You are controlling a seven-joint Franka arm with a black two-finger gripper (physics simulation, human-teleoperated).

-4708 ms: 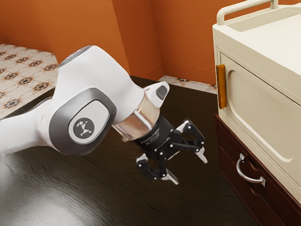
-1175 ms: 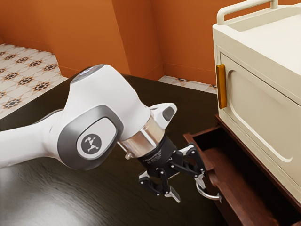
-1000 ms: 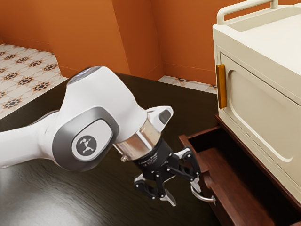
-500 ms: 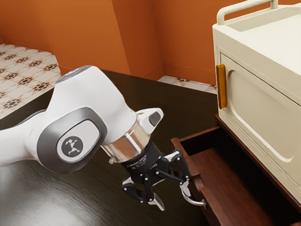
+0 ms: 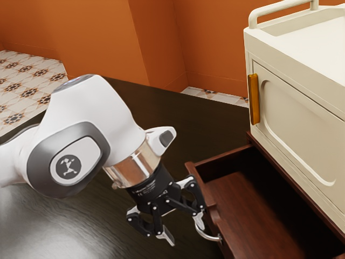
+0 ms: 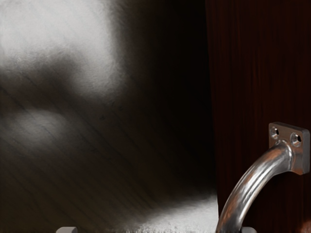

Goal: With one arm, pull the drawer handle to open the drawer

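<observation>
Over the dark surface (image 5: 199, 129), the drawer (image 5: 242, 202) gapes wider.

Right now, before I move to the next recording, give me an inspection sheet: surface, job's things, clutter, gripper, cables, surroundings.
Surface: dark, wood-grained, with a pale sheen.
Job's things: red-brown drawer pulled well out; its curved metal handle attached to the front.
Clutter: nothing seen.
Gripper: open, fingers apart, one at the handle; contact can't be confirmed.
Cables: nothing seen.
Surroundings: cream cabinet above the drawer, its door closed, with a golden upright handle; orange walls; patterned tiles at the exterior view's left.
</observation>
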